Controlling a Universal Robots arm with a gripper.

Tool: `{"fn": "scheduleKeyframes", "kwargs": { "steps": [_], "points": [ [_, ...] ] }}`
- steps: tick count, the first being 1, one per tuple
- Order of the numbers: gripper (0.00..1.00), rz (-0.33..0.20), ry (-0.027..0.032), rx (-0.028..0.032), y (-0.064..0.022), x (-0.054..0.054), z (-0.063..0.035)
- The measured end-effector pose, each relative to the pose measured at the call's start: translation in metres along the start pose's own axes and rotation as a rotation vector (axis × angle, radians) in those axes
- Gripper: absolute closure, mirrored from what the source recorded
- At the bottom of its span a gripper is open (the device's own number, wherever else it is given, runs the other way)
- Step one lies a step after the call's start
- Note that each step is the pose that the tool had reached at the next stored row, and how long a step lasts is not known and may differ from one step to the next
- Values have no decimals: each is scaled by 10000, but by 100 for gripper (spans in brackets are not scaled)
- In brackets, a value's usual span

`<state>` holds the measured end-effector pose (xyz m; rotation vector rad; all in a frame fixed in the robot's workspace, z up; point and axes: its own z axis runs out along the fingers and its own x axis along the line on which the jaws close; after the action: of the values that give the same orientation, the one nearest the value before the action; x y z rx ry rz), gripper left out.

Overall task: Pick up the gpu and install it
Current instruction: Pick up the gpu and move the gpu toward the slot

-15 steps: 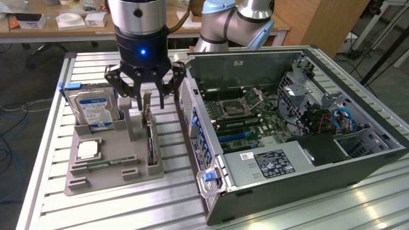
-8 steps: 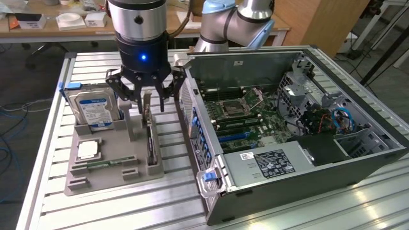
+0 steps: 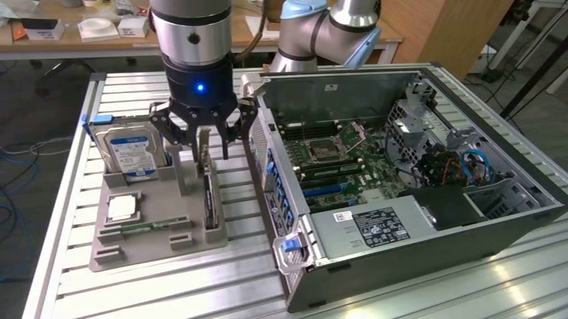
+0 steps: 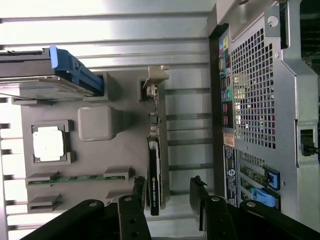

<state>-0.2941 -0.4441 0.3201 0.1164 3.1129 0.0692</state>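
The gpu [image 3: 211,207] is a thin black card with a silver end bracket. It stands on edge in the slot of the grey holder [image 3: 164,199] that is nearest the computer case. My gripper [image 3: 213,151] hangs part open just above the card, short of its far end, with a finger on either side of its line. In the wrist view the gpu [image 4: 154,175] runs between the two black fingertips [image 4: 139,189] and sits closer to one of them. Its bracket [image 4: 156,82] is at the far end. Nothing is gripped.
The holder [image 4: 100,160] also carries a silver hard drive [image 3: 132,151], a CPU [image 3: 122,207] and a green memory stick [image 3: 142,227]. The open computer case [image 3: 497,219], motherboard [image 3: 337,159] exposed, lies close beside the holder on the slatted metal table [image 3: 177,292].
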Motion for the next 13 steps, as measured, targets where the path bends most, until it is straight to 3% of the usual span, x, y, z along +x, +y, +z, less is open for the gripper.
{"fn": "scheduleKeyframes", "kwargs": {
  "steps": [13],
  "points": [
    [51,2,0,1,-10,17,173]
  ]
}}
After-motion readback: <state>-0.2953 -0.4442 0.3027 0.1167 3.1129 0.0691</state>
